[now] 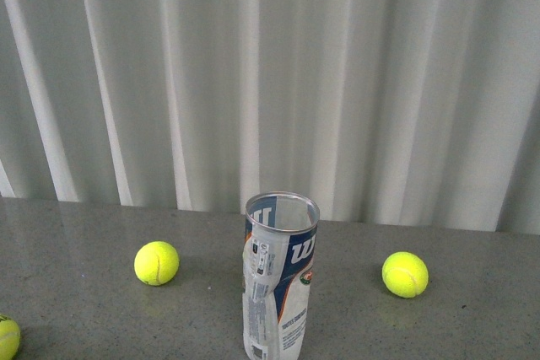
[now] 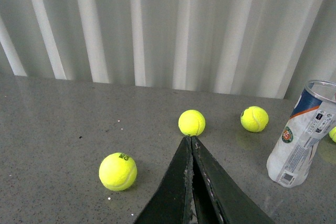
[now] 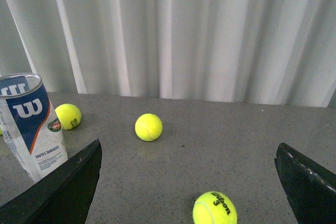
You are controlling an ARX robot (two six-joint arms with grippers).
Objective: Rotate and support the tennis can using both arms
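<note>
Tennis can (image 1: 280, 276): upright on the grey worktop (image 1: 76, 309), open rim up, between two yellow balls (image 1: 157, 262), touched by neither claw.
Left claw (image 2: 190, 139): fingers pressed together.
Right claw (image 3: 189, 182): fingers spread wide.

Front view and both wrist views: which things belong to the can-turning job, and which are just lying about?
Part of the job:
- tennis can, upright, open-topped
- left gripper, fingers together
- right gripper, fingers wide apart

Just lying about:
- left ball
- right ball
- edge ball
- numbered ball
</note>
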